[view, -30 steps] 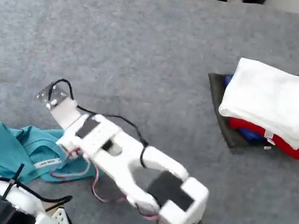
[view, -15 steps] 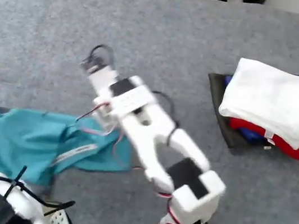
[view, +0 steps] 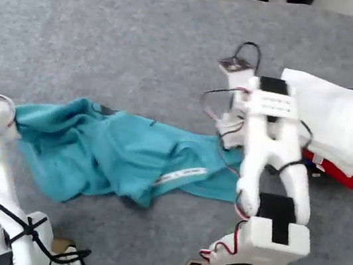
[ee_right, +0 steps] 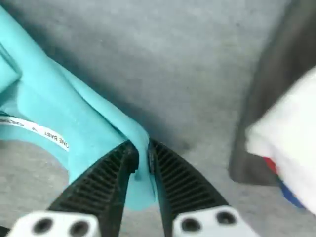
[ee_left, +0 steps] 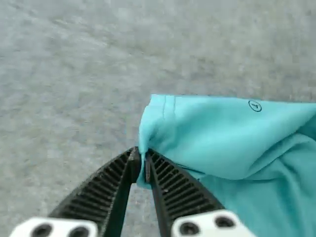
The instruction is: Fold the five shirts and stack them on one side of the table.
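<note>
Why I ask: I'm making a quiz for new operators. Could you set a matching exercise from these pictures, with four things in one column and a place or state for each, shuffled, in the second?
Things
1. teal shirt
2. white shirt
3. left gripper
4. right gripper

Places or states
a. on top of the folded stack
b. clamped on the teal shirt's end beside the stack
c. stretched out unfolded across the table
d. clamped on the teal shirt's end far from the stack

Pairs: 1-c, 2-a, 3-d, 4-b
</note>
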